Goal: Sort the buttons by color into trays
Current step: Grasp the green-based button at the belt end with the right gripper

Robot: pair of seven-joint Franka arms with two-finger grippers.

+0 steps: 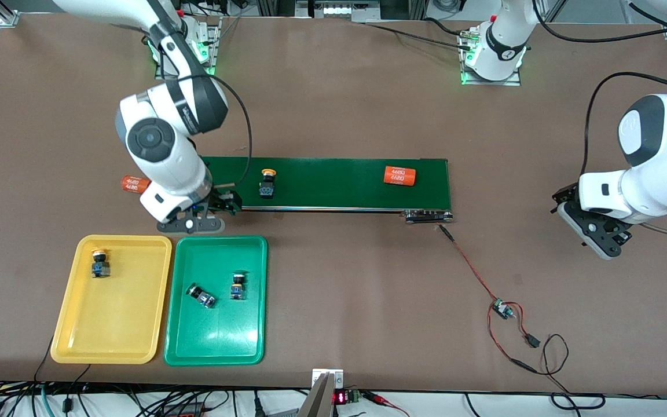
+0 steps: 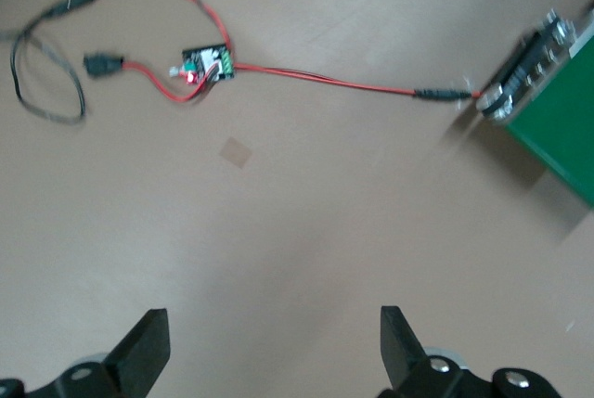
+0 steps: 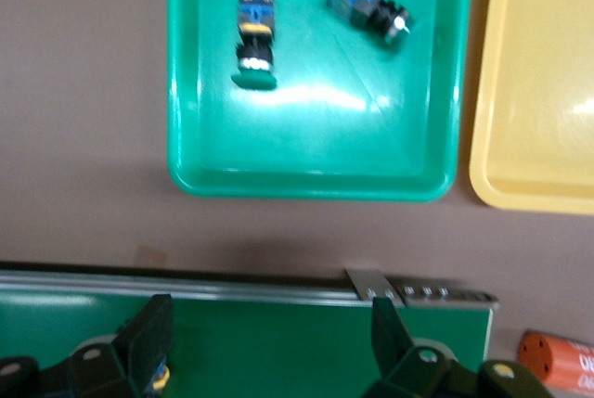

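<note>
Front view: high, facing the robot bases across the whole counter (image 1: pixel 333 116). Wrist views: close, looking down; right wrist shares the green tray (image 3: pixel 186 92) and conveyor belt (image 3: pixel 278 342).

Bare desk (image 1: pixel 339 278) is lying between the green tray (image 1: pixel 255 301) and the red wiring (image 1: pixel 472 269). The right gripper (image 1: pixel 209 211) is crowding the belt (image 1: pixel 333 185) end over the trays' farther rims. An orange cylinder (image 1: pixel 399 175) is sitting near the belt's other end.
</note>
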